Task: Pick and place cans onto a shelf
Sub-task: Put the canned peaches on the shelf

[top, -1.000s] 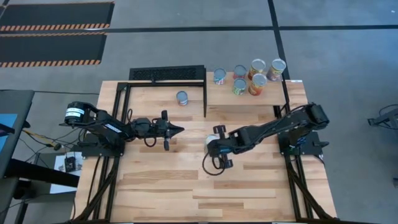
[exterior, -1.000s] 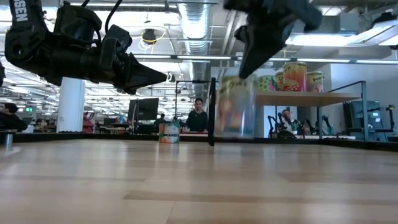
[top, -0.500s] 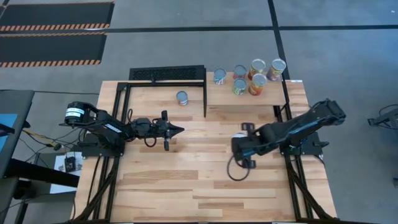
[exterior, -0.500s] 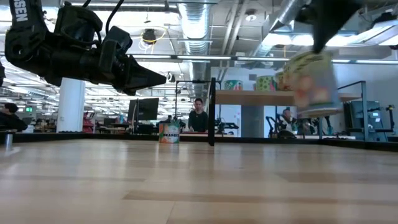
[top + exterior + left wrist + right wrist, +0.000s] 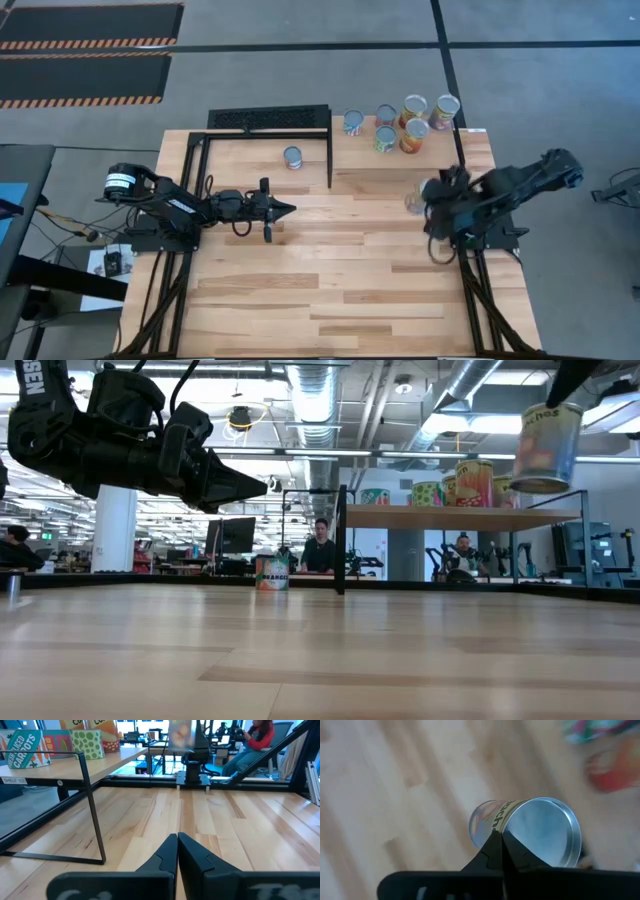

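Observation:
My right gripper (image 5: 420,197) is shut on a can (image 5: 545,448) with a yellow-orange label and a silvery round end (image 5: 545,832). It holds the can high over the table's right side, in front of the wooden shelf (image 5: 390,160). Several cans (image 5: 400,125) stand upright on the shelf board, also seen in the low view (image 5: 470,482). One more can (image 5: 292,157) stands on the table under the black frame (image 5: 270,119). My left gripper (image 5: 288,208) is shut, level, at the table's left middle, touching nothing. My right gripper pinches the can's rim (image 5: 495,831), at the edge of the silvery end, between its two fingers. The fingers come from above, slanting down. The can hangs below them, lifted clear of table and shelf, slightly tilted (image 5: 545,448).
The shelf's black uprights (image 5: 331,160) and its front edge (image 5: 455,517) stand between the table's middle and the cans. Bare wood lies in the table's middle and near half (image 5: 340,280). People sit in the room beyond the table (image 5: 318,548).
My right gripper has carried the can from the table's middle toward the right edge and the shelf, rising as it went, and its wrist has rolled. The can has gone from just above the table to above shelf height.

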Motion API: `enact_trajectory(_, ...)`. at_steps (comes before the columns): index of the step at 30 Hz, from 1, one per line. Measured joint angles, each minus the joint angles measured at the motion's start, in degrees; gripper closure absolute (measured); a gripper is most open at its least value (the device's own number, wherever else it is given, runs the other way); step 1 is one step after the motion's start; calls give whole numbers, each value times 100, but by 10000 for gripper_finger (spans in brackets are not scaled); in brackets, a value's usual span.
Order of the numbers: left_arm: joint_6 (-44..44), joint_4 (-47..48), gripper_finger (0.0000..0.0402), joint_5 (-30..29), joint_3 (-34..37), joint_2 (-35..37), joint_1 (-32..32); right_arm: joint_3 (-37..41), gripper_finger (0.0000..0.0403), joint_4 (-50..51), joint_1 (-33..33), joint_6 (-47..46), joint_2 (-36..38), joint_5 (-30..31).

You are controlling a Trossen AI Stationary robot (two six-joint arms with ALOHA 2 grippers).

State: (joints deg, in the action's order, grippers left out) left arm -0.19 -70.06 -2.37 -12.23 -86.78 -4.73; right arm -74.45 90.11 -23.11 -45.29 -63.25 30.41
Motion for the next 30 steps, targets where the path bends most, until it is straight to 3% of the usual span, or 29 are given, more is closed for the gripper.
enact_trajectory(6,0,9,400,-2,0,0,-2,9,399,-3,1033,742,481,311)
enact_trajectory(20,0,2,400,-2,0,0,-17,9,399,-201,4251,3849,714,75)
enact_trajectory(30,0,2,400,-4,0,0,-17,9,400,-1080,6308,5953,561,-1182)
